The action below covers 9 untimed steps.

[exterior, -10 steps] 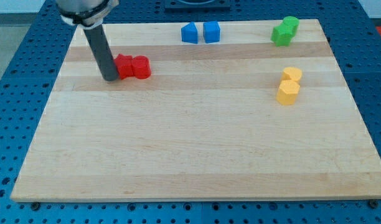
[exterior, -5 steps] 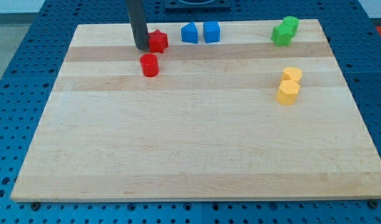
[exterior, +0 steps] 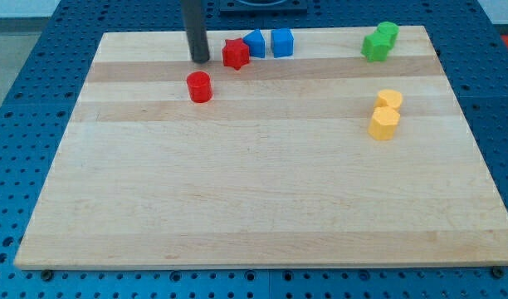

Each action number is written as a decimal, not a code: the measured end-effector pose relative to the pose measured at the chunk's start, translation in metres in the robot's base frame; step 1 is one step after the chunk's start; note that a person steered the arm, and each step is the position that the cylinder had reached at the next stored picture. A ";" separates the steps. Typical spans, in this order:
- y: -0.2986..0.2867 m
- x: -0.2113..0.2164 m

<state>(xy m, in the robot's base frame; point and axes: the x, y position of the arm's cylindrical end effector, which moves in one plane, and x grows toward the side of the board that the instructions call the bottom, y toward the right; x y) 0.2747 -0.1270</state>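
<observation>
My tip (exterior: 201,60) rests on the board near the view's top, left of centre. It touches no block. Nearest is a red star-shaped block (exterior: 235,54), a short gap to its right, which leans against the left blue block (exterior: 255,43). A second blue block (exterior: 281,41) sits just right of that one. A red cylinder (exterior: 200,86) stands alone a little below my tip.
Two green blocks (exterior: 379,41) huddle at the view's top right corner. Two yellow blocks (exterior: 386,113) sit one below the other at the right. The wooden board (exterior: 262,199) lies on a blue perforated table.
My tip pushed the red star up from beside the red cylinder, then right until it met the left blue block. The tip now stands apart from the star.
</observation>
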 end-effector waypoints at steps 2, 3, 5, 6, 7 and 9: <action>-0.021 0.078; -0.009 0.083; 0.051 0.083; 0.066 0.083; 0.069 0.072; 0.069 0.042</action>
